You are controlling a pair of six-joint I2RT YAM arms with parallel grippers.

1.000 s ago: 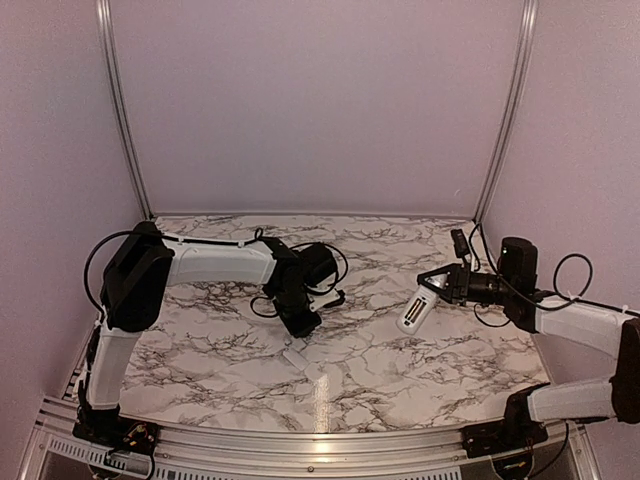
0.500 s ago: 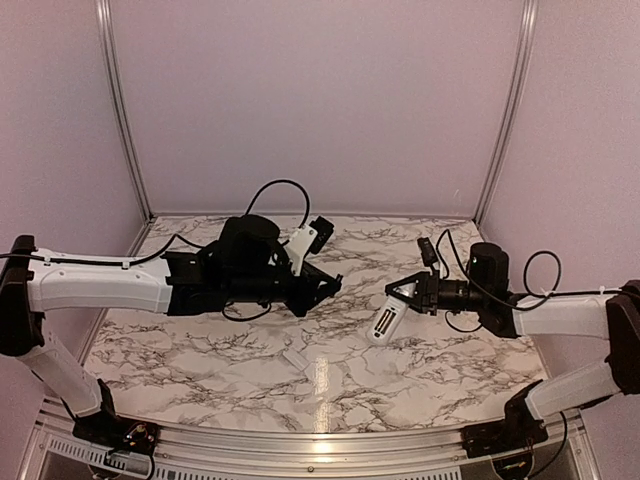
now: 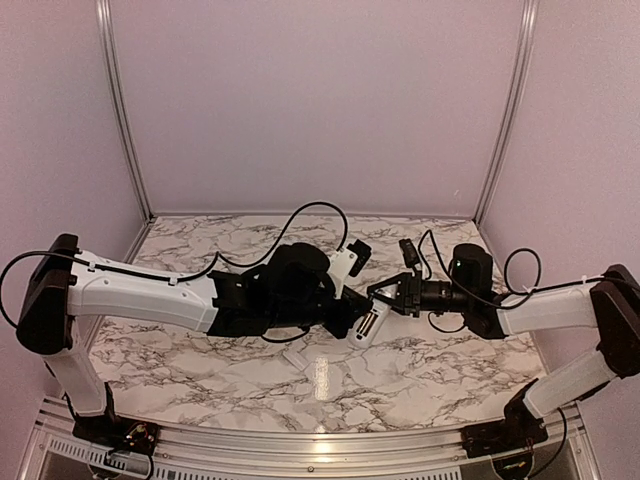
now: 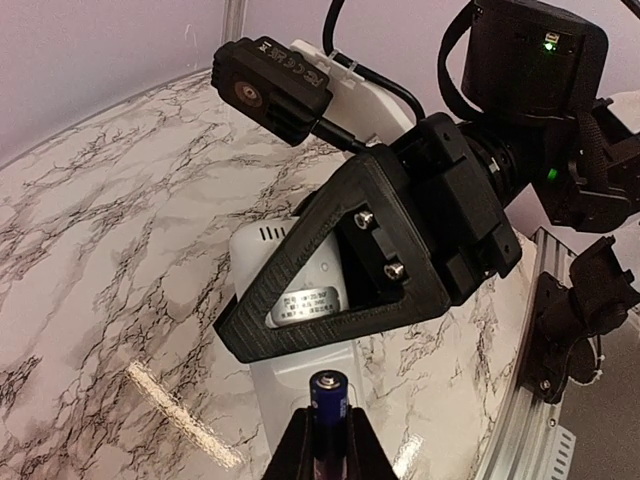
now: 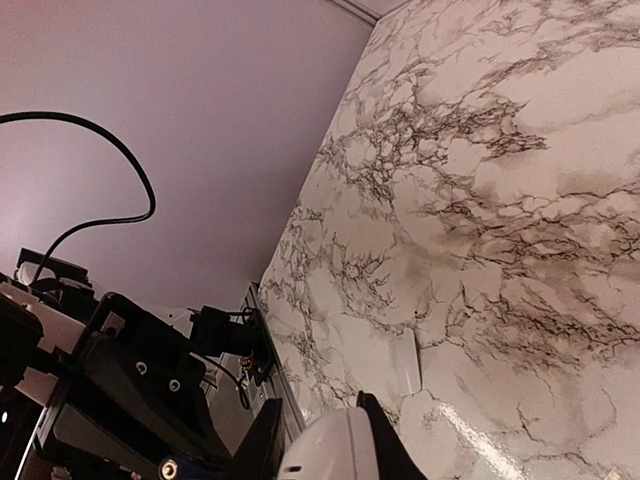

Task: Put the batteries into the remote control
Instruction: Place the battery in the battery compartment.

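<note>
The white remote control [image 3: 368, 325] hangs above the table's middle, and my right gripper [image 3: 386, 300] is shut on it. The left wrist view shows the remote control's [image 4: 262, 247] back with a small label, partly behind the right gripper's black finger [image 4: 300, 300]. My left gripper [image 4: 329, 425] is shut on a dark blue battery [image 4: 329, 398], whose metal tip points at the remote's lower back; whether they touch I cannot tell. In the right wrist view the remote control's [image 5: 335, 450] rounded end sits between the right gripper's [image 5: 320, 420] fingers. From above, my left gripper [image 3: 347, 318] meets the remote.
A small white battery cover [image 3: 297, 357] lies flat on the marble table [image 3: 200, 350] below the grippers, and the battery cover [image 5: 404, 362] also shows in the right wrist view. Purple walls close the back and sides. A metal rail [image 3: 300, 440] runs along the near edge.
My left arm has lifted the battery up from the table's middle and moved it a little right to the remote. My right arm has carried the remote leftward until the two grippers meet.
</note>
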